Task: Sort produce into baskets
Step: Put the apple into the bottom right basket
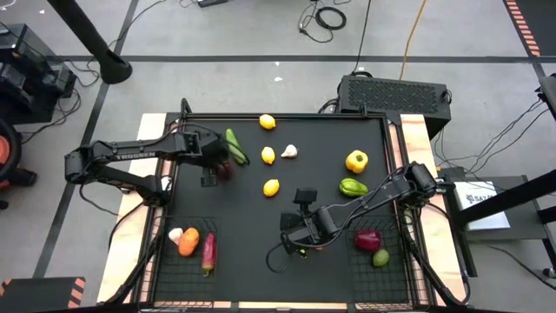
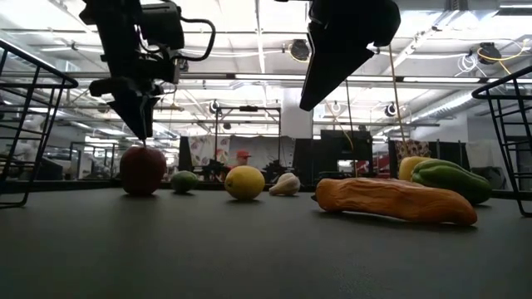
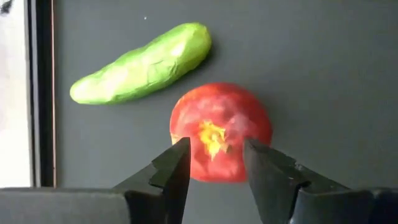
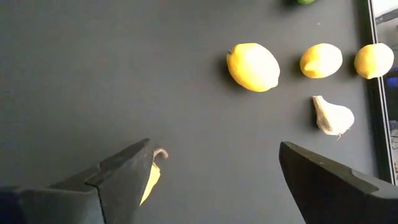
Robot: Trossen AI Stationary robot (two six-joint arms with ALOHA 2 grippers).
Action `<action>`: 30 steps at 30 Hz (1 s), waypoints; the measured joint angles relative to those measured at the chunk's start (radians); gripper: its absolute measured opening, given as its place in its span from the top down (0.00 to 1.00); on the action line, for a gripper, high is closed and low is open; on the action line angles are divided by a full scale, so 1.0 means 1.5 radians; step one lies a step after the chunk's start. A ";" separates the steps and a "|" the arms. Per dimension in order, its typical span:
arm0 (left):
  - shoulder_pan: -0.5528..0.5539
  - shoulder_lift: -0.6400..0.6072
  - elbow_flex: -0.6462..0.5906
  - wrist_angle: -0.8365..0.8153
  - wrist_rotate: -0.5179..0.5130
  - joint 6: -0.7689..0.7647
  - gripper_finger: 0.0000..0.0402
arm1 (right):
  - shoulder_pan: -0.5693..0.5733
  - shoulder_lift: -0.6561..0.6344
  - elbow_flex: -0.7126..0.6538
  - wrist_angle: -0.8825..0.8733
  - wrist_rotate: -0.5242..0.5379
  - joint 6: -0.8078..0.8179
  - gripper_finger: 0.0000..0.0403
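Note:
A red apple point(image 3: 221, 124) stands on the black table beside a green cucumber point(image 3: 143, 65), at the table's left point(image 1: 226, 171). My left gripper point(image 3: 214, 158) points down onto the apple's top. My right gripper point(image 4: 211, 168) hangs open above the table's middle point(image 1: 291, 235), over an orange long piece point(image 2: 395, 199). That piece shows as a yellow bit with a stem point(image 4: 153, 171) behind one finger. One black wire basket point(image 1: 165, 278) sits near left and another point(image 1: 408, 278) near right. My left gripper has its two fingers just above the apple's top, one on each side of the yellow stem dimple. The fingers come from above, pointing steeply down. The apple stands upright with its underside on the table point(image 2: 143, 170).
Three lemons point(image 1: 272, 187), a garlic point(image 1: 289, 151), a yellow pepper point(image 1: 356, 161) and a green pepper point(image 1: 353, 187) lie across the table's middle. The left basket holds an orange carrot point(image 1: 188, 242) and two other pieces. The right one holds a dark red piece point(image 1: 368, 239) and a green one.

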 joint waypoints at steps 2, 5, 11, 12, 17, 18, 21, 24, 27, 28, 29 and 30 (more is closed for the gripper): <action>0.004 0.000 0.000 -0.003 0.001 0.001 0.62 | 0.000 0.000 0.000 0.000 0.000 0.000 0.16; 0.006 0.000 0.000 -0.002 0.002 0.001 0.62 | 0.000 0.000 0.000 0.000 0.000 -0.001 0.16; 0.006 0.009 0.000 0.001 0.002 0.014 0.62 | 0.000 0.000 0.000 0.000 0.000 -0.003 0.16; 0.006 0.013 0.000 0.002 0.002 0.014 0.62 | 0.000 0.000 0.000 -0.001 0.000 -0.003 0.16; 0.006 0.030 0.000 0.010 0.002 0.014 0.62 | 0.000 0.000 0.000 -0.001 0.000 -0.003 0.16; 0.006 0.032 0.000 0.013 0.002 0.014 0.62 | 0.000 0.000 0.000 -0.001 0.000 -0.003 0.16; 0.006 0.039 0.000 0.014 -0.003 0.014 0.62 | 0.000 0.000 0.000 -0.001 0.000 -0.003 0.16; 0.006 0.040 0.000 0.013 -0.003 0.014 0.64 | 0.000 0.000 0.000 -0.001 0.000 -0.003 0.16; 0.006 0.040 0.000 0.013 -0.004 0.016 0.68 | 0.000 0.000 0.000 -0.001 0.000 -0.003 0.16; 0.006 0.040 0.000 0.013 -0.004 0.016 0.70 | 0.000 0.000 0.000 -0.001 0.000 -0.003 0.16; 0.006 0.040 0.000 0.013 -0.004 0.016 0.71 | 0.000 0.000 0.000 -0.001 0.000 -0.003 0.16; 0.006 0.040 0.000 0.012 -0.005 0.016 0.73 | 0.000 0.000 0.000 -0.001 0.000 -0.003 0.16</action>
